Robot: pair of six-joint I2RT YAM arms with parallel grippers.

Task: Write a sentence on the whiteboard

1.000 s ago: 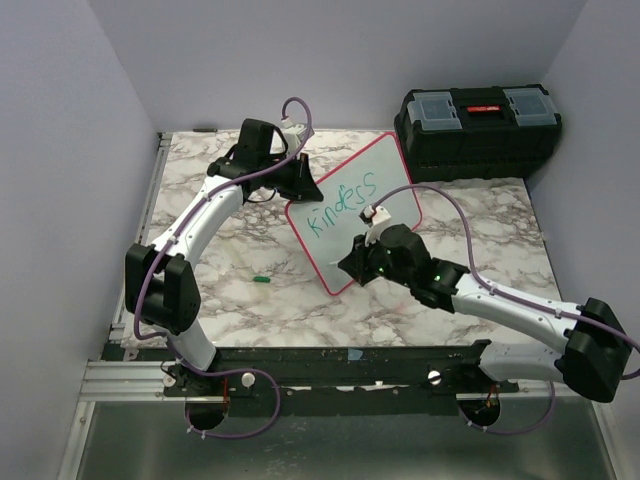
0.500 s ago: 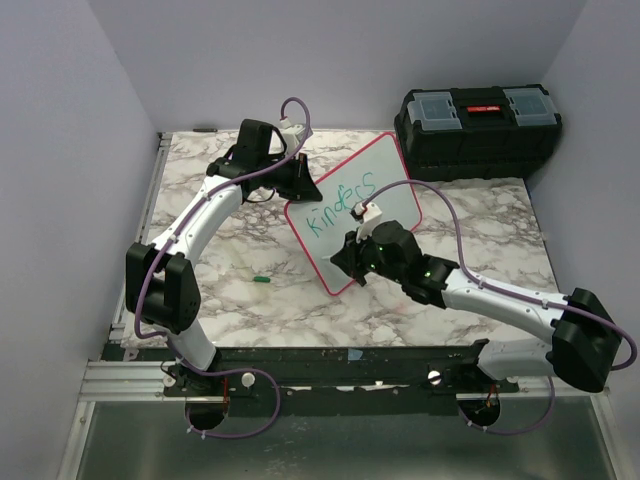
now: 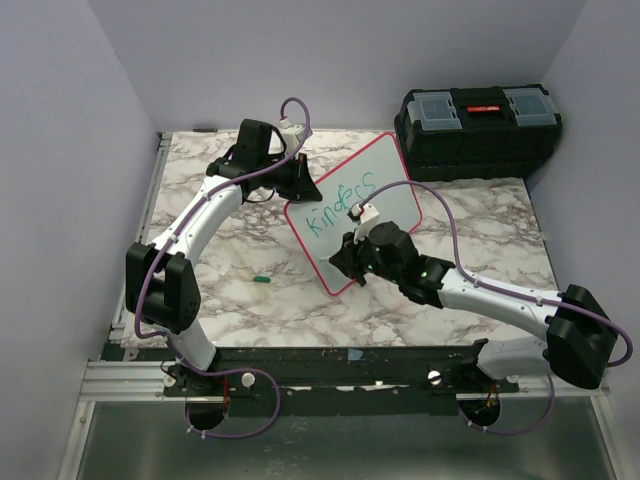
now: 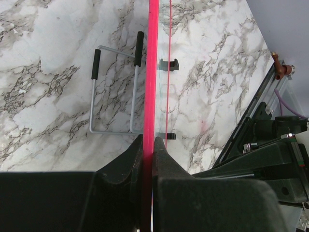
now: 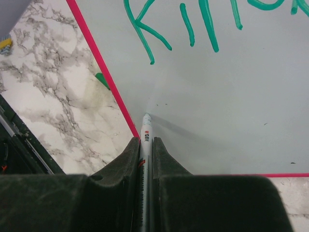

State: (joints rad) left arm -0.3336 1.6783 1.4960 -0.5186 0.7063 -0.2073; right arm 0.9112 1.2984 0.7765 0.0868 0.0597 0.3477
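Since a second ago, my right arm is sliding leftward across the board, carrying the pen a short way within the lower-left part of the face.

Nearest to me, my right gripper (image 5: 146,140) is pinching narrowly on the marker (image 5: 146,124), its barrel lying along the slot between the fingers so the tip is pointing straight out at the writing face. The tip is sitting very close to the whiteboard (image 5: 231,106), beside the pink rim; I cannot tell whether it is touching. I am placing it below the "K", and I judge this to be the start of a second line, since the sentence (image 3: 340,205) is only showing one green word, "Kindess".

Off to the left, a small green cap (image 3: 261,279) is lying on the marble table (image 3: 220,290), well apart from the board.

Further out, my left gripper (image 4: 148,142) is clamping fully on the board's rim (image 4: 153,72), seen edge-on between the fingers. I am gripping there, I think, to brace the board against the pen's push.

Beyond, a wire stand (image 4: 116,92) is holding the board up from behind, and the black toolbox (image 3: 478,130) is sitting at the far right corner.
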